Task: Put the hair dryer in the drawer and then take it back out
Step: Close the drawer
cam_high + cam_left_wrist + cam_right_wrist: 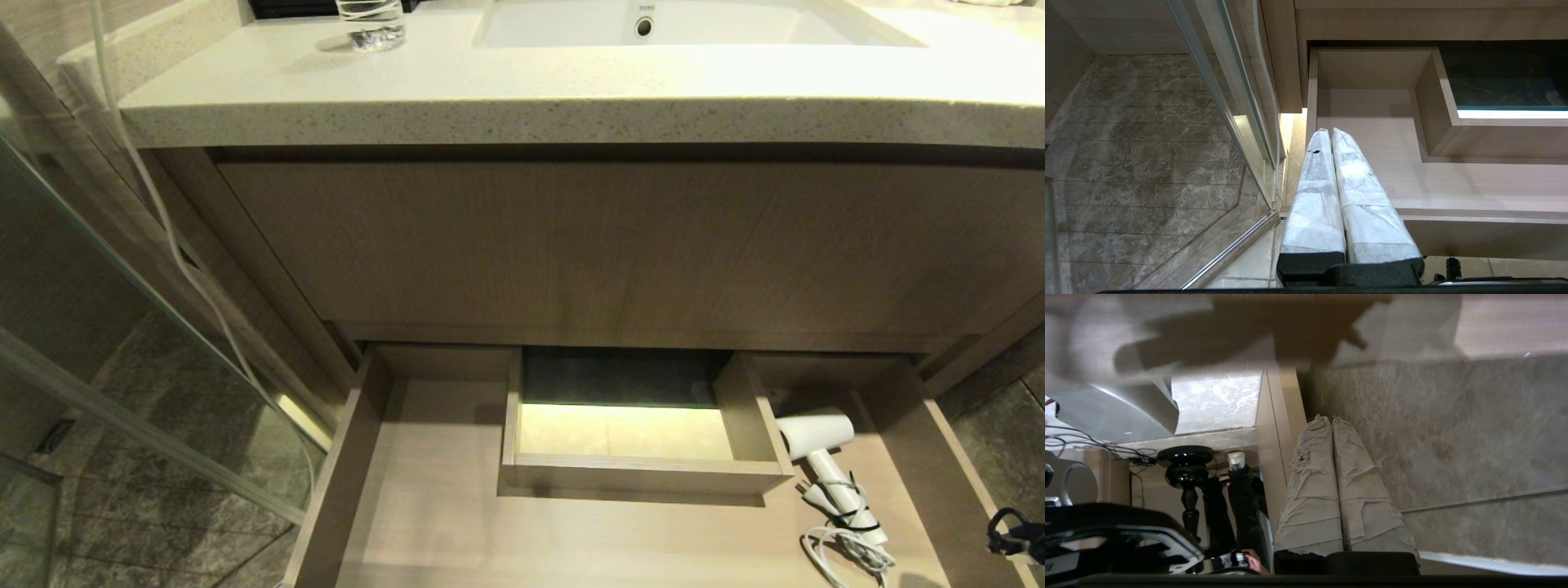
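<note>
The drawer (424, 506) stands pulled open below the vanity, light wood grain with a boxed cutout (645, 475) at its middle. The hair dryer (816, 433) lies inside at the right, small and white, barrel toward the cutout, with its cord (849, 551) coiled toward the front. My left gripper (1329, 130) is shut and empty, hanging over the front left corner of the drawer (1453, 183). My right gripper (1331, 418) is shut on nothing and points at grey stone tiles; the hair dryer is not in that view. A black robot part (1012, 535) shows at the lower right edge.
Above the drawer is a tall wood-grain front panel (620, 245) under a speckled countertop (522, 90) with a sink (694, 24) and a glass (371, 24). A glass shower door (122, 327) and a hanging white cable (163, 212) stand left. A person's legs (1241, 506) show in the right wrist view.
</note>
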`<state>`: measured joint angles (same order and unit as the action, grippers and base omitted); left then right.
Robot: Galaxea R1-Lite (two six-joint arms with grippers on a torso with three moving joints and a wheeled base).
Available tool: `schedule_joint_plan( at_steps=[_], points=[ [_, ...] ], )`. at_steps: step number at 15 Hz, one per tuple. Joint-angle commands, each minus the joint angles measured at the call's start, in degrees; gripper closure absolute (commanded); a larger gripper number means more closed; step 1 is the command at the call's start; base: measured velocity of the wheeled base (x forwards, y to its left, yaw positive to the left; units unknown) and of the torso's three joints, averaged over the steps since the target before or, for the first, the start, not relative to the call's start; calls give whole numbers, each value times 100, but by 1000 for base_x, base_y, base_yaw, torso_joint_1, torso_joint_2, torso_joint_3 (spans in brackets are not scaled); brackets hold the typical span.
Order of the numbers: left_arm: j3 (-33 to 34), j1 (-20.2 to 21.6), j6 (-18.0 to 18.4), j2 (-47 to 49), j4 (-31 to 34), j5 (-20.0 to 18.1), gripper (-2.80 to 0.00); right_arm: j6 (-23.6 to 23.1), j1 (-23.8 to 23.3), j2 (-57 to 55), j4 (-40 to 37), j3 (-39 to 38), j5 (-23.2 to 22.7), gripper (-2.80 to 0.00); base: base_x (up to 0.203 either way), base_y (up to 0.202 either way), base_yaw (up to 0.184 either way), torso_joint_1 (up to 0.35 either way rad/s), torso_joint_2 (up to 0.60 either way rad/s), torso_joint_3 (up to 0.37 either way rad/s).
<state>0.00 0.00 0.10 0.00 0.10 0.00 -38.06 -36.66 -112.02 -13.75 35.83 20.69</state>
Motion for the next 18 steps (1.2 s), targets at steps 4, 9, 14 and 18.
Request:
schedule_joint_plan(
  at_steps=[4,9,14,18],
  points=[
    [0,0,-1,0,-1,0,0,-35,161,-469,-14,306,6,0,0,0,0,0,0,0],
    [0,0,-1,0,-1,0,0,-14,294,-626,197,489,3,0,0,0,0,0,0,0],
    [0,0,-1,0,-1,0,0,44,326,-427,1170,537,-125,0,0,0,0,0,0,0],
    [0,0,-1,0,-1,0,0,228,379,-125,1899,521,-610,0,0,0,0,0,0,0]
  ],
)
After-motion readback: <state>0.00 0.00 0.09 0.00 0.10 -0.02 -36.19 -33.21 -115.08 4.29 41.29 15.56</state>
